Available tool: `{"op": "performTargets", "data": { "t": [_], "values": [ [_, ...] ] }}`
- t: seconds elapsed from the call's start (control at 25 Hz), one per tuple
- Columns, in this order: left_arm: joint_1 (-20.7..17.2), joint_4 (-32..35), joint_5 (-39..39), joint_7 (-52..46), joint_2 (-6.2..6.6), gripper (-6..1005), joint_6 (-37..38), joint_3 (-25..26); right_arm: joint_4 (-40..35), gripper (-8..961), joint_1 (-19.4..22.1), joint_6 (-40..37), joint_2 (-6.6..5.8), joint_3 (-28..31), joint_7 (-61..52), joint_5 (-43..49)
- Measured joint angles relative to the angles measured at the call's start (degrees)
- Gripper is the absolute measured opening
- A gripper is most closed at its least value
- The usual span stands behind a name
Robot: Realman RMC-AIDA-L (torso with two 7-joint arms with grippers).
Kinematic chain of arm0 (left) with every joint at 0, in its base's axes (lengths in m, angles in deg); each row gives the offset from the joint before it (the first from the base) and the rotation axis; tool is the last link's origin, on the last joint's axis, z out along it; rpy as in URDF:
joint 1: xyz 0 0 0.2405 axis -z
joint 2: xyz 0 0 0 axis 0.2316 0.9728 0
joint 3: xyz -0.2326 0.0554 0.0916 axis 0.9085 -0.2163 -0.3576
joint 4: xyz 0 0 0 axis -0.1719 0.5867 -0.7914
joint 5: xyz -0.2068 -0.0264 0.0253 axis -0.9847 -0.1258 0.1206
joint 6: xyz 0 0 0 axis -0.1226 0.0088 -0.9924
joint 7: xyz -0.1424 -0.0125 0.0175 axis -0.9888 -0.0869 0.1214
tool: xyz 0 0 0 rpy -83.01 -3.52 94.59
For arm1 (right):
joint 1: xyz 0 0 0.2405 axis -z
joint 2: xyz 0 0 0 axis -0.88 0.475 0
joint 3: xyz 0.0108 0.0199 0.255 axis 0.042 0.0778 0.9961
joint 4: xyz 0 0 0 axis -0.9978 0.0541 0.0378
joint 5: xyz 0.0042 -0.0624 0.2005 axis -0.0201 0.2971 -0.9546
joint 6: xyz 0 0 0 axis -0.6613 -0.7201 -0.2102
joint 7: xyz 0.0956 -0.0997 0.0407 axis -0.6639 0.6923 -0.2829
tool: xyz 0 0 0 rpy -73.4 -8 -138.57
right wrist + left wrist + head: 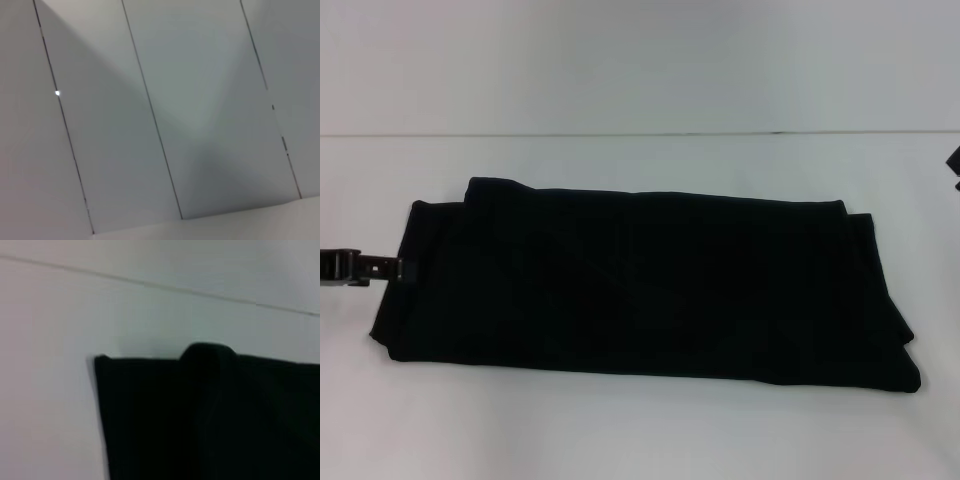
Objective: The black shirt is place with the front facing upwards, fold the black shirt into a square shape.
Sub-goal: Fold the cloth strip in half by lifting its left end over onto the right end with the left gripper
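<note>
The black shirt (pixel 640 285) lies folded into a long band across the white table (pixel 640 430), its plain side up; no lettering shows. My left gripper (pixel 390 268) reaches in from the left edge and its tip sits at the shirt's left end, about mid-height. The left wrist view shows a corner and a folded edge of the shirt (pixel 210 415) on the table. Only a sliver of my right arm (pixel 954 165) shows at the far right edge, away from the cloth; its fingers are out of view.
A pale wall (pixel 640 60) rises behind the table's back edge. The right wrist view shows only grey wall panels (pixel 165 120) with dark seams.
</note>
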Motion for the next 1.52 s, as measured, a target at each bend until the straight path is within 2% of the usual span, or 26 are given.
{"op": "performTargets", "data": {
  "t": [0.08, 0.28, 0.44, 0.76, 0.92, 1.52],
  "values": [
    [0.57, -1.66, 0.06, -0.08, 0.72, 834, 0.67, 0.05, 0.00, 866, 0.04, 0.00, 0.04, -0.89, -0.20, 0.03],
    [2.80, -9.40, 0.47, -0.67, 4.13, 836, 2.16, 0.00, 0.21, 866, 0.04, 0.05, 0.12, -3.41, -0.52, 0.03],
    [1.94, -10.24, 0.63, -2.68, 5.16, 836, 3.06, 0.16, 0.75, 866, 0.23, 0.22, 0.09, -4.68, -0.51, 0.03],
    [0.16, -13.08, 0.73, -4.09, 5.39, 835, 2.57, 1.10, 1.03, 866, -0.21, 1.03, 0.17, -5.32, 0.08, 1.72],
    [-0.12, -13.85, 0.80, -4.54, 5.09, 835, 1.05, 1.03, 1.47, 866, -0.30, 1.08, 0.17, -5.35, 0.16, 2.02],
    [1.06, -18.55, 0.87, -3.19, 5.10, 836, -3.45, 0.81, 2.15, 866, 0.07, 0.91, 0.17, -5.35, 0.20, 2.11]
  ]
}}
